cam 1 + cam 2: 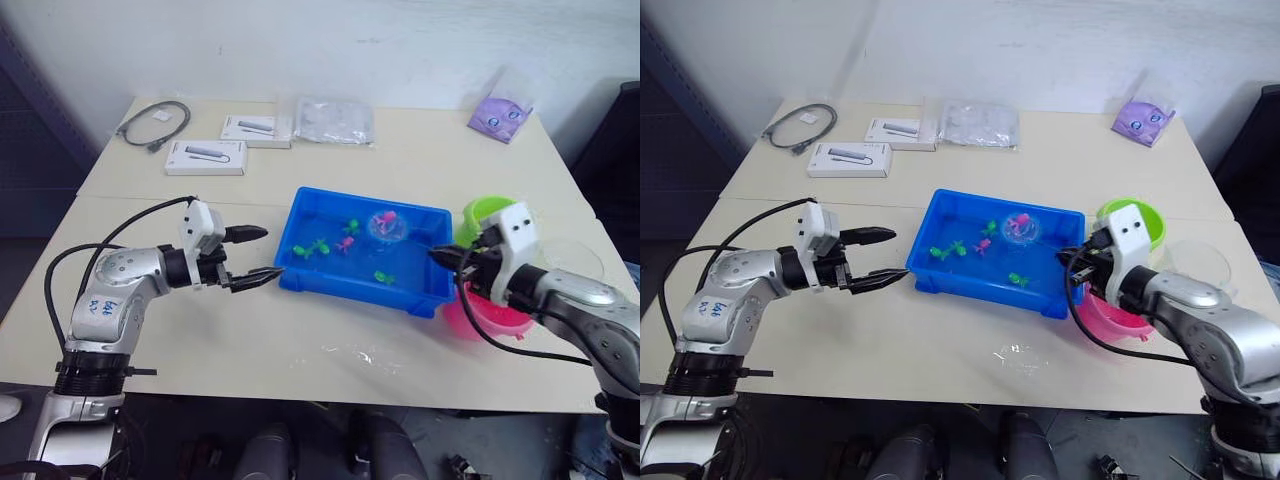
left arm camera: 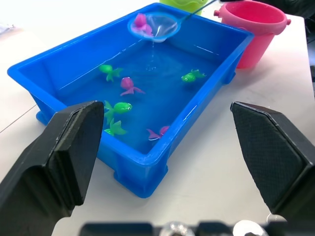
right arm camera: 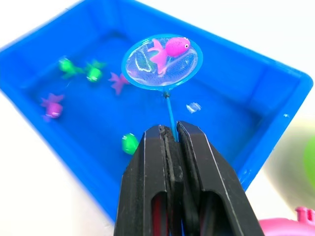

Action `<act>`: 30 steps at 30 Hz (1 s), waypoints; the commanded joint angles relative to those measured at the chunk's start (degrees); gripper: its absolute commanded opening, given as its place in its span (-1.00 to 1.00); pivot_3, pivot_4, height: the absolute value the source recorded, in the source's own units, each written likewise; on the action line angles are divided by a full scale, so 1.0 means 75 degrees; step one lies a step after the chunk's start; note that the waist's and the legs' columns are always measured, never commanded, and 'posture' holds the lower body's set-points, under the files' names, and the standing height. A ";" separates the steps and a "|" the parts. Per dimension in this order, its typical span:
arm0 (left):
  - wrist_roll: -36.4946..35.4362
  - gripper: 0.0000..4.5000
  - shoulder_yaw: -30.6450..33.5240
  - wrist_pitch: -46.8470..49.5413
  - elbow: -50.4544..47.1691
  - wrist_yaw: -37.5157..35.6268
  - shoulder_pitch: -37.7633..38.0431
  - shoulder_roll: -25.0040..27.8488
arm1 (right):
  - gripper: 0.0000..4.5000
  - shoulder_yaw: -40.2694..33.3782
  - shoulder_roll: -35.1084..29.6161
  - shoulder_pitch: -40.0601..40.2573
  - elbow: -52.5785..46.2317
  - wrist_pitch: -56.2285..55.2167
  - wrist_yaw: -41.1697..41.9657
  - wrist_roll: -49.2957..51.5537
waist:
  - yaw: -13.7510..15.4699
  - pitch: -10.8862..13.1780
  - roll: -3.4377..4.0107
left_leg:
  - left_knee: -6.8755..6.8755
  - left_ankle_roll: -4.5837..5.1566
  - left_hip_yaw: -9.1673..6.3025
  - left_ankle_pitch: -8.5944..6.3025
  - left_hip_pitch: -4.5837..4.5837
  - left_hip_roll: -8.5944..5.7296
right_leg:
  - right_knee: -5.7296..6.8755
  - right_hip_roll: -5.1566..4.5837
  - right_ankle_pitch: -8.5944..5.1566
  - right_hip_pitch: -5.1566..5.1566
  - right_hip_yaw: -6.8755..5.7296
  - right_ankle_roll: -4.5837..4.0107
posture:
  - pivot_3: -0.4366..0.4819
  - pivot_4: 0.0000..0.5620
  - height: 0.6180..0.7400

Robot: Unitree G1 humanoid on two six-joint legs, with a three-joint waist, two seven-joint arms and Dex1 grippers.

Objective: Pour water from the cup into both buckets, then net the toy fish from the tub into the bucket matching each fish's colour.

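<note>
The blue tub [image 1: 350, 290] sits mid-table, holding water with several green and pink toy fish [image 2: 120, 106]. My right gripper [image 3: 171, 129] is shut on the thin handle of the net [image 3: 162, 61]. The hoop hangs above the tub's far right part with one pink fish [image 3: 171, 48] lying in it. The green bucket [image 1: 485, 212] and the pink bucket [image 1: 480, 320] stand just right of the tub, beside my right arm. The clear cup [image 1: 578, 256] stands to their right. My left gripper [image 1: 272, 252] is open and empty at the tub's left end.
At the back of the table lie two white boxes [image 1: 205, 157], a grey cable [image 1: 153, 123], a clear plastic bag [image 1: 335, 120] and a purple packet [image 1: 500, 115]. A small water puddle [image 1: 355, 355] glistens in front of the tub.
</note>
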 commanded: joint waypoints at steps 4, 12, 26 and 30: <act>-0.0245 0.96 -0.0294 -0.0150 0.0197 -0.0765 -0.0581 -0.0233 | -1.00 -0.1489 -0.0202 0.0850 -0.1298 -0.0031 0.0180 0.0497 | 0.0075 0.0000 0.0000 | -0.0001 0.0000 0.0002 0.0000 0.0001 -0.0002 | 0.0002 0.0001 0.0000 -0.0001 0.0001 0.0000 | -0.05 -0.47 1.00; -0.0409 0.96 -0.0397 -0.0584 0.1145 -0.1500 -0.1630 -0.0904 | -1.00 -0.4167 -0.0222 0.2410 -0.2562 -0.0117 0.0217 0.1340 | 0.0174 0.0000 0.0000 | 0.0003 0.0001 0.0002 0.0000 0.0006 -0.0004 | 0.0000 0.0012 0.0001 0.0010 0.0000 0.0003 | -0.05 -0.47 1.00; -0.0025 0.96 -0.0668 -0.1282 0.2395 -0.1930 -0.2461 -0.1691 | -1.00 -0.6034 0.1443 0.5706 -0.2906 -0.1948 0.1043 0.0602 | 0.0112 -0.0002 -0.0003 | 0.0006 0.0018 0.0018 -0.0001 0.0025 -0.0010 | -0.0002 0.0028 0.0014 0.0024 0.0033 0.0025 | -0.05 -0.47 1.00; 0.0135 0.96 -0.0854 -0.1482 0.2298 -0.2057 -0.2312 -0.1791 | -1.00 -0.5234 0.2097 0.6300 -0.2477 -0.3506 0.1605 -0.0956 | 0.0132 -0.0002 -0.0002 | 0.0004 0.0018 0.0016 -0.0001 0.0026 -0.0011 | -0.0001 0.0029 0.0014 0.0022 0.0034 0.0026 | -0.05 -0.47 1.00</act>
